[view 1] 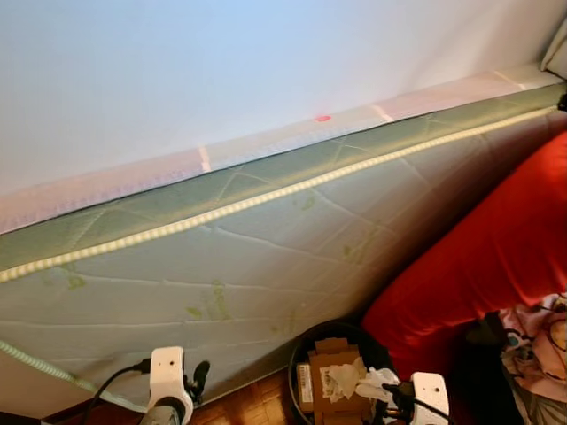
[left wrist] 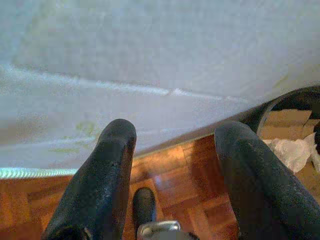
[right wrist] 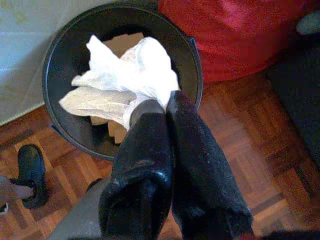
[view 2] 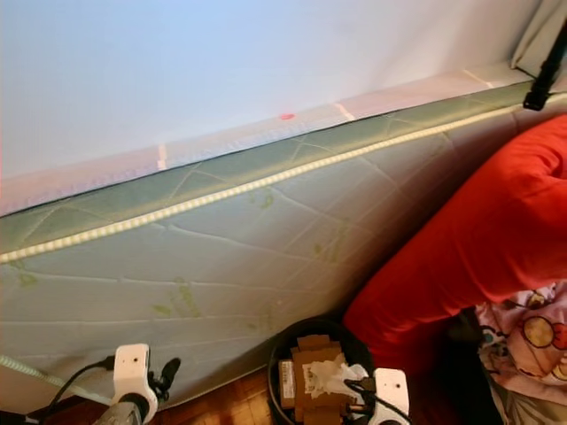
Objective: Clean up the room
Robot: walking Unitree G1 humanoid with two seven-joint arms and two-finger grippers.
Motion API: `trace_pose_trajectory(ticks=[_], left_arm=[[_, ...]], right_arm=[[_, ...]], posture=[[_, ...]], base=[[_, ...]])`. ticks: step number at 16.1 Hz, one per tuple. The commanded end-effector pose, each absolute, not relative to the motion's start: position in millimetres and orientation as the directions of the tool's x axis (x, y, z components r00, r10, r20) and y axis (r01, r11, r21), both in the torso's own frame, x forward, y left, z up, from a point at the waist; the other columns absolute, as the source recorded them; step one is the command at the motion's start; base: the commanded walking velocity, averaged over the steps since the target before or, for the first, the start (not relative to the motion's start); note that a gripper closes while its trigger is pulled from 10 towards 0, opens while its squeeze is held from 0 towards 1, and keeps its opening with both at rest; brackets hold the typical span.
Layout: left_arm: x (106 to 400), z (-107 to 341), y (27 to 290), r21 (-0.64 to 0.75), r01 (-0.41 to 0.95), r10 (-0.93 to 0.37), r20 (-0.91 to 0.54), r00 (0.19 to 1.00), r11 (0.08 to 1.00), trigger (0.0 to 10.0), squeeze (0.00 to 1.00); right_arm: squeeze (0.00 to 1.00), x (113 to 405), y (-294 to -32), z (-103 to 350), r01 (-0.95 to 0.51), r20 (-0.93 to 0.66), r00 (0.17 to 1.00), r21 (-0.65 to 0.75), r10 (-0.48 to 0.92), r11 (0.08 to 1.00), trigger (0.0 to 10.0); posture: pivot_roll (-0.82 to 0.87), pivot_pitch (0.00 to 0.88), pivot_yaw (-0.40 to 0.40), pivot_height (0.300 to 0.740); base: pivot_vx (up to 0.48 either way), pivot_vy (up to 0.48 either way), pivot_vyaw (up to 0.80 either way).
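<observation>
While over black bin (right wrist: 60,65) | right gripper (right wrist: 162,107) pinched on white tissue (right wrist: 125,75) | left gripper (left wrist: 172,145) agape, empty | parquet floor (right wrist: 240,150) under bin | mattress (view 1: 266,257) behind bin | red beanbag (view 1: 496,248) beside bin

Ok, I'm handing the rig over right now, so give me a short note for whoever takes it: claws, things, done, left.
Right claw: shut on the white crumpled paper, held above the black bin.
Left claw: open, holding nothing, over the wooden floor beside the mattress.
Bin stands between mattress and red cushion; cardboard already inside.
Done: paper brought to the bin.
Left: release it into the bin.
</observation>
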State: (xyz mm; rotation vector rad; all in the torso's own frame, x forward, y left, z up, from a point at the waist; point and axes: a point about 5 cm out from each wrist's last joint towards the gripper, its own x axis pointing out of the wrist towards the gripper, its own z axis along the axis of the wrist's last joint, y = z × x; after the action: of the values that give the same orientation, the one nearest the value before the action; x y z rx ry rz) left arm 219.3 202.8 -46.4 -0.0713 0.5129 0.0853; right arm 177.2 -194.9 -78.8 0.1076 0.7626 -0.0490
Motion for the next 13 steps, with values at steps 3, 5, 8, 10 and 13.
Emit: trace_pose_trajectory(ticks=[3,5,8,10,13], left_arm=[[224,-37,201,-0.062,-0.099,0.065,-0.407,0.911,0.993,10.0,0.0],[227,-31,204,-0.065,-0.104,0.074,-0.36,0.93,0.992,10.0,0.0],[227,-26,201,-0.073,-0.092,0.065,-0.316,0.947,0.993,10.0,0.0],[225,-26,199,-0.078,-0.089,0.061,-0.305,0.95,0.993,10.0,0.0],[217,-29,194,-0.089,-0.082,0.05,-0.312,0.949,0.993,10.0,0.0]], right_arm=[[0.0,174,-196,-78,0.08,-0.666,0.746,0.102,0.008,0.992,10.0],[0.0,174,-196,-78,0.079,-0.66,0.751,0.106,0.011,0.991,10.0],[0.0,264,-160,-25,0.001,-0.453,0.89,0.132,0.059,0.991,10.0],[0.0,259,-161,-30,0.004,-0.479,0.876,0.141,0.065,0.99,10.0],[0.0,256,-159,-34,-0.003,-0.494,0.866,0.14,0.072,0.99,10.0]], posture=[[0.05,0.178,-0.051,0.74],[0.04,0.176,-0.049,0.74],[0.04,0.164,-0.041,0.74],[0.05,0.156,-0.04,0.74],[0.04,0.146,-0.036,0.74]], base=[[0.0,0.0,0.0],[0.0,0.0,0.0],[0.0,0.0,0.0],[0.0,0.0,0.0],[0.0,0.0,0.0]])
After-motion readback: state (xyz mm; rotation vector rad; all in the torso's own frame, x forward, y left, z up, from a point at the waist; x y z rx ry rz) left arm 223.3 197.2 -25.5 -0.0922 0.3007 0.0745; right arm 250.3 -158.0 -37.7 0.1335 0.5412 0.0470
